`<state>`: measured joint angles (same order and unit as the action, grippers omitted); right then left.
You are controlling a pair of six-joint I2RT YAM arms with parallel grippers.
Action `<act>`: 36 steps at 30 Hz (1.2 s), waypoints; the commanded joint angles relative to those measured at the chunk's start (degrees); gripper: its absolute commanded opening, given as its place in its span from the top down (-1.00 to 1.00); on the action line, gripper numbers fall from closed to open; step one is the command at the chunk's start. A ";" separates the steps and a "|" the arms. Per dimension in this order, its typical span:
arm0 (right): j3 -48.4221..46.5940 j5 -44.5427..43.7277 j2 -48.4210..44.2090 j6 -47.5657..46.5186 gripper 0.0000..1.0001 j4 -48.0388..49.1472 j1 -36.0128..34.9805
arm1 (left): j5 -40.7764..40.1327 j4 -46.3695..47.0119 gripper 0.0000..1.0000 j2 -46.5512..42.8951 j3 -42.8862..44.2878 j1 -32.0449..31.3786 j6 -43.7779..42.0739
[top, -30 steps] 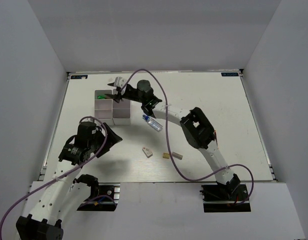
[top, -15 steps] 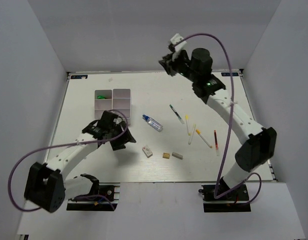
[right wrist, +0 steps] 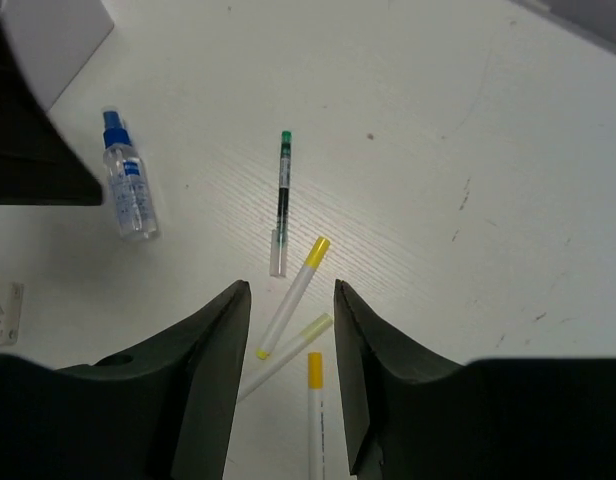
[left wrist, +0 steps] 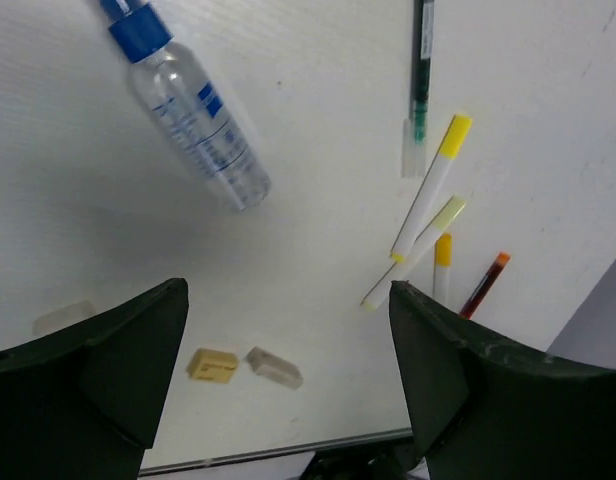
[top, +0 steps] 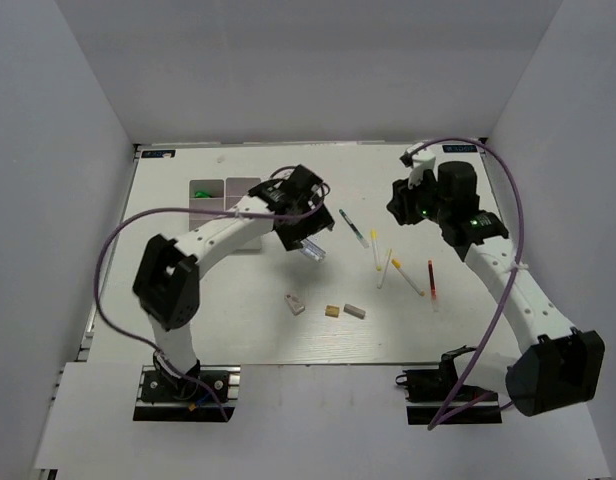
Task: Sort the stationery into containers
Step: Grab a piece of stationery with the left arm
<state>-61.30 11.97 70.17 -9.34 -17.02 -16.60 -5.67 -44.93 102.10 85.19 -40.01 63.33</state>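
Observation:
The white divided tray [top: 213, 192] stands at the back left, partly hidden by my left arm; a green item [top: 201, 192] lies in its far-left compartment. My left gripper [top: 306, 228] is open and empty, above the clear blue bottle [top: 313, 252], which also shows in the left wrist view [left wrist: 193, 120]. My right gripper [top: 400, 208] is open and empty, above the yellow-tipped sticks [right wrist: 293, 290]. A black-green pen [top: 353, 228], the sticks [top: 385, 265] and a red pen [top: 431, 283] lie right of the middle. Three eraser blocks [top: 332, 311] lie near the front.
My left arm [top: 228, 225] arches across the tray's near side. The table's front edge [left wrist: 288, 448] runs just beyond the tan eraser [left wrist: 212, 365] and the grey eraser [left wrist: 273, 367]. The tray's corner [right wrist: 48, 30] shows at the top left of the right wrist view.
My left arm has swung from the near left over the tray to the bottle. My right arm has moved right from the tray to above the sticks.

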 commanded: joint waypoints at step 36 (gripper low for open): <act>9.09 11.06 -6.54 2.93 0.07 -4.08 10.10 | -15.25 -20.82 -0.36 28.58 27.31 2.47 7.33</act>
<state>-52.60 21.50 64.31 -6.44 -21.26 -6.81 -19.03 -65.43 129.97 110.39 -38.76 71.81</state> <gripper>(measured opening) 0.465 0.700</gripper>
